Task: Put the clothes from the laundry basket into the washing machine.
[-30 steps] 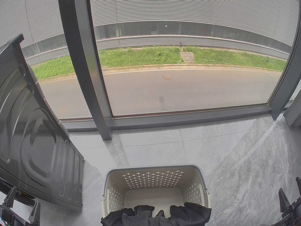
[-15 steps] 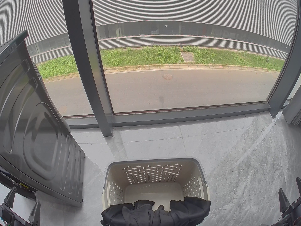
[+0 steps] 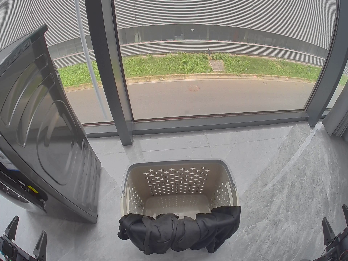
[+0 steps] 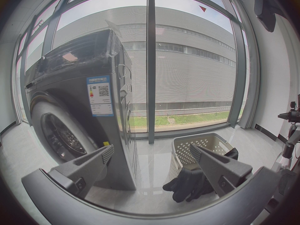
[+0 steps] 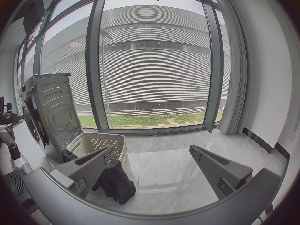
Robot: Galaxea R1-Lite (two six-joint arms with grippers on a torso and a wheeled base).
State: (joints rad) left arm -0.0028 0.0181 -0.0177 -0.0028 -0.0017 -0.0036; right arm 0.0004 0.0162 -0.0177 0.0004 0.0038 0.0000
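Observation:
A beige laundry basket (image 3: 179, 178) stands on the grey floor in the middle of the head view. Black clothes (image 3: 179, 232) hang over its near rim and spill outside it; the basket's inside looks bare behind them. The dark grey washing machine (image 3: 43, 127) stands to the basket's left, its round drum opening (image 4: 61, 136) facing away from the window. My left gripper (image 3: 25, 234) is open at the lower left corner, near the machine's front. At the lower right corner my right gripper (image 3: 335, 223) is open, well right of the basket (image 5: 100, 144). Both hold nothing.
A tall window with a dark frame post (image 3: 108, 66) runs along the far side of the floor. A curtain (image 5: 232, 78) and a white wall close off the right side. Grey floor tiles (image 3: 290, 185) lie open to the right of the basket.
The whole head view has shifted, so the camera moved: basket, clothes and washing machine now sit higher and further into the picture. Both grippers stay at the same corners.

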